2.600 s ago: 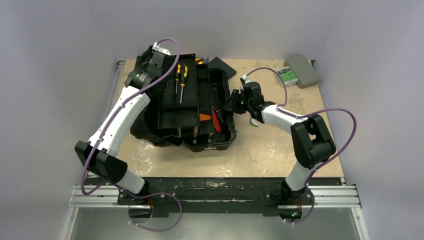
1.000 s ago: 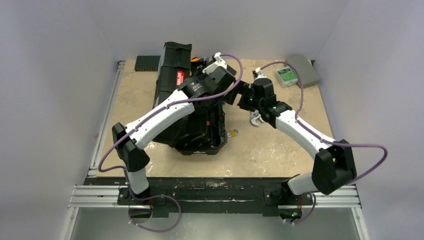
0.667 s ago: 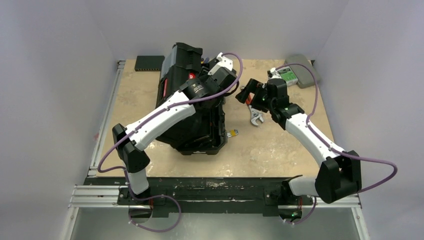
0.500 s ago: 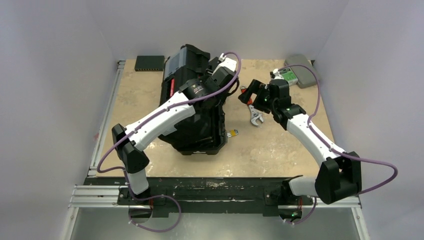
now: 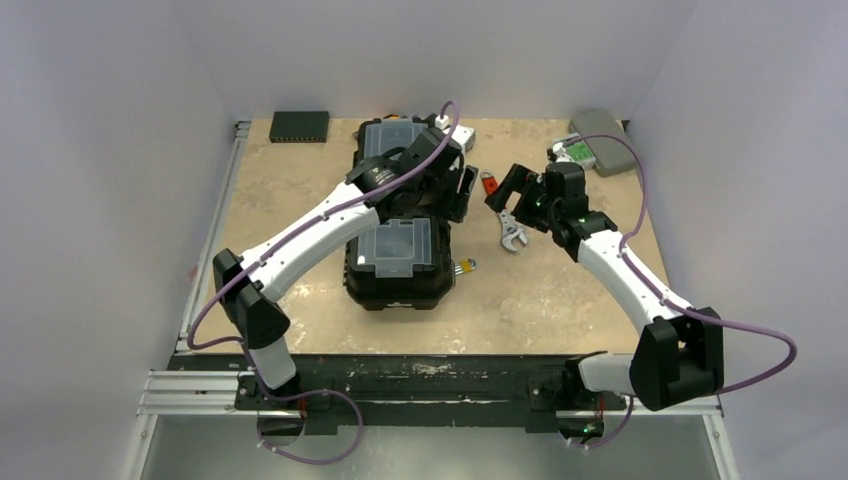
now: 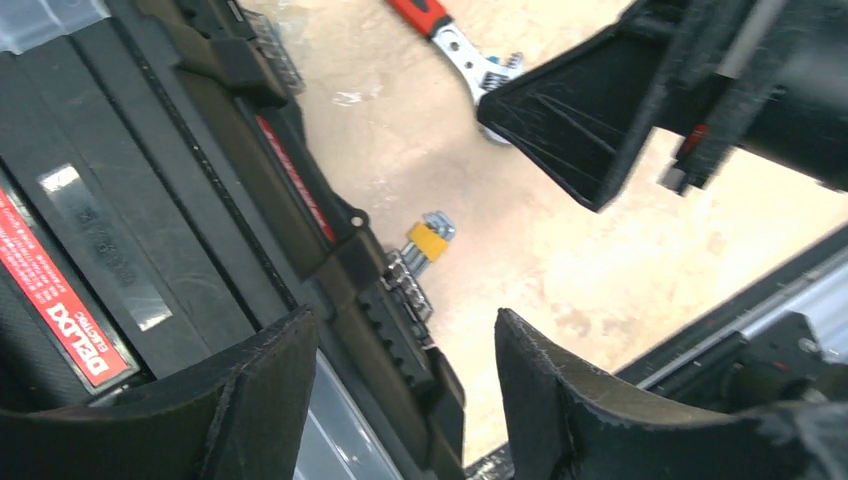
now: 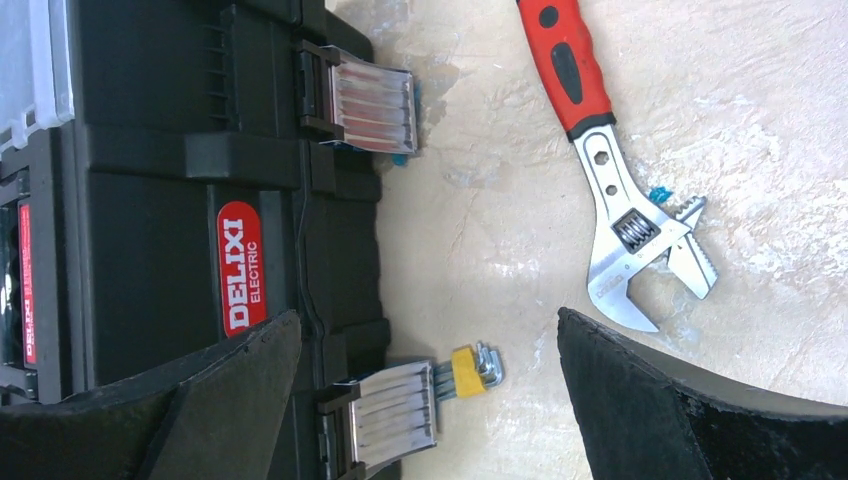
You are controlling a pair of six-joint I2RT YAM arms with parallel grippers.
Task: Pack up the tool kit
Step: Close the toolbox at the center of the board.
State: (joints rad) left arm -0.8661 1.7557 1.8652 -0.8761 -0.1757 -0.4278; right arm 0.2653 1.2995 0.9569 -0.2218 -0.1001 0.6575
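Observation:
The black toolbox [image 5: 398, 215] of the tool kit lies shut on the table, its two clear lids facing up. My left gripper [image 5: 456, 190] hovers open over its right edge, holding nothing; the left wrist view has the box rim [image 6: 330, 250] below the left gripper [image 6: 405, 400]. My right gripper [image 5: 508, 187] stands wide open just right of the box, above the bare table. A red-handled wrench [image 7: 615, 190] lies under the right gripper [image 7: 430, 400], also seen as the wrench [image 5: 510, 228]. A yellow-banded hex key set [image 7: 468, 368] rests by the front latch [image 7: 390, 412].
A small flat black box [image 5: 299, 125] sits at the back left. A grey case [image 5: 605, 135] with a green-labelled device [image 5: 576, 152] is at the back right. The table's metal rail [image 5: 430, 385] runs along the near edge.
The toolbox lid has swung down from upright to shut. My left gripper opened and let go of it. The right gripper drew back to the right, uncovering the wrench.

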